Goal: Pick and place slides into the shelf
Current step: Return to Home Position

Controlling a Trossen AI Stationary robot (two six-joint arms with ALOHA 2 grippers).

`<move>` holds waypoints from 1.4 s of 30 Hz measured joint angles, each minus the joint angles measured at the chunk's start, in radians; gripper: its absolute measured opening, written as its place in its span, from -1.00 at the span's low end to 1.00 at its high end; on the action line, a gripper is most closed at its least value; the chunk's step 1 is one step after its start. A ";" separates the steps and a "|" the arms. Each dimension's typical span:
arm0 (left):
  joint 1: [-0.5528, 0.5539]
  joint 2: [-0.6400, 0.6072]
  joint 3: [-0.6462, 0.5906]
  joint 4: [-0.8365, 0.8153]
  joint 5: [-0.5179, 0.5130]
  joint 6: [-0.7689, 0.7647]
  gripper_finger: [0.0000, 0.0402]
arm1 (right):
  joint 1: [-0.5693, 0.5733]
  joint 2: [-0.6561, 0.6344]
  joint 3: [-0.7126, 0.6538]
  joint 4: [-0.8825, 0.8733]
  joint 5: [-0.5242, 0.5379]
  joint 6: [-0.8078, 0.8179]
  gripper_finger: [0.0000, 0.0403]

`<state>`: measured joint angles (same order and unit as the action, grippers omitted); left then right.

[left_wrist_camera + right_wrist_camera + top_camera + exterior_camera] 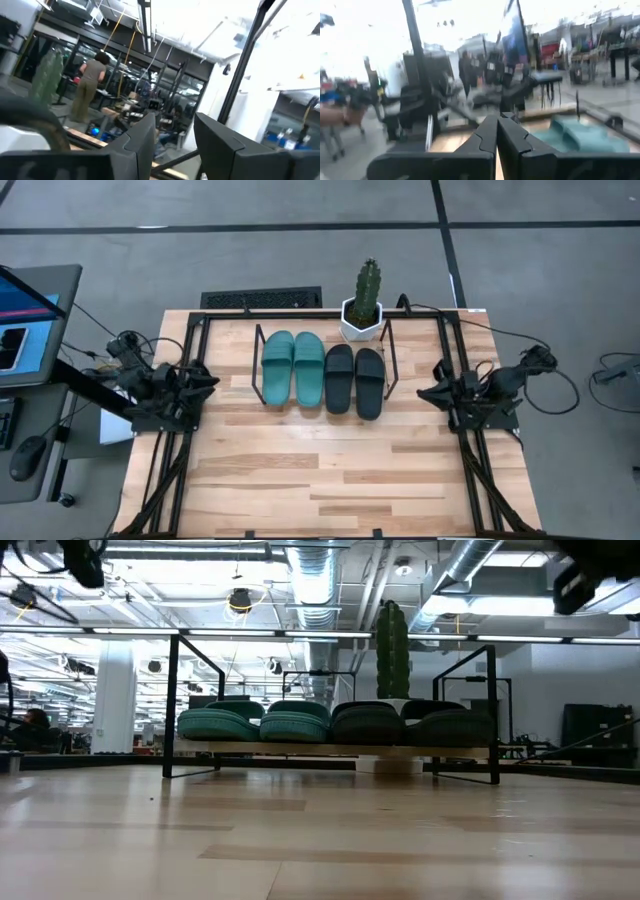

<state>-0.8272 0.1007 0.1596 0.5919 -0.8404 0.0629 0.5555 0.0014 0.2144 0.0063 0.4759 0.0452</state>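
Note:
All four slides sit side by side on the shelf at the far middle of the table. The teal pair is on the left and the black pair on the right. In the low view they rest soles down on the shelf's light board, teal slides beside black slides. My left gripper hovers open at the table's left edge, apart from the shelf. My right gripper hovers shut at the right edge. The right wrist view catches a blurred teal slide.
A cactus in a white pot stands just behind the shelf's right end. The black table frame's rails run along both sides of the table. Bare wooden tabletop lies in front of the shelf. A person stands in the room beyond.

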 joint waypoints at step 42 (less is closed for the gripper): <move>0.000 -0.096 -0.149 -0.510 0.005 -0.536 -0.38 | 0.021 0.012 -0.208 0.065 -0.005 0.356 -1.00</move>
<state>-0.8275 0.0044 0.0105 0.0821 -0.8357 -0.4734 0.5762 0.0135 0.0063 0.0715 0.4713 0.4015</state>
